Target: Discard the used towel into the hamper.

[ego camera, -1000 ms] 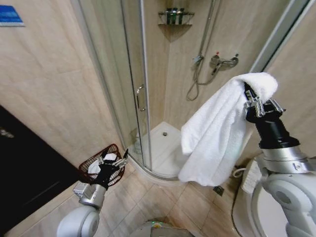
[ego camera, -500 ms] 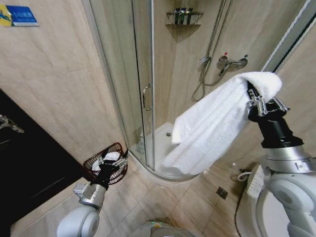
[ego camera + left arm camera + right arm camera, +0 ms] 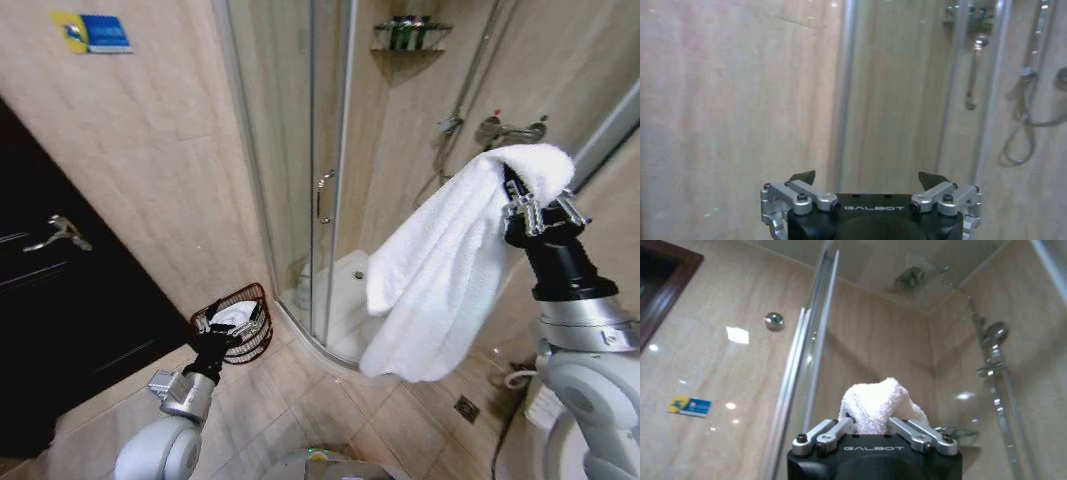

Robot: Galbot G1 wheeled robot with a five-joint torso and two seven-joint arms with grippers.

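Tiled bathroom, shower behind. Your right gripper (image 3: pixel 538 207), raised high, clamps the white towel (image 3: pixel 443 270); your left gripper (image 3: pixel 867 181), fingers spread, hangs low before the hamper (image 3: pixel 236 322).

A bathroom, by every sign; beige tiles (image 3: pixel 150 170) cover the walls and floor; a curved glass shower stall (image 3: pixel 300 150) stands in the corner with a white tray (image 3: pixel 345 300), a hose and mixer tap (image 3: pixel 495 130), and a wire shelf of bottles (image 3: pixel 405 35); a dark door (image 3: pixel 60 300) with a lever handle stands beside it.
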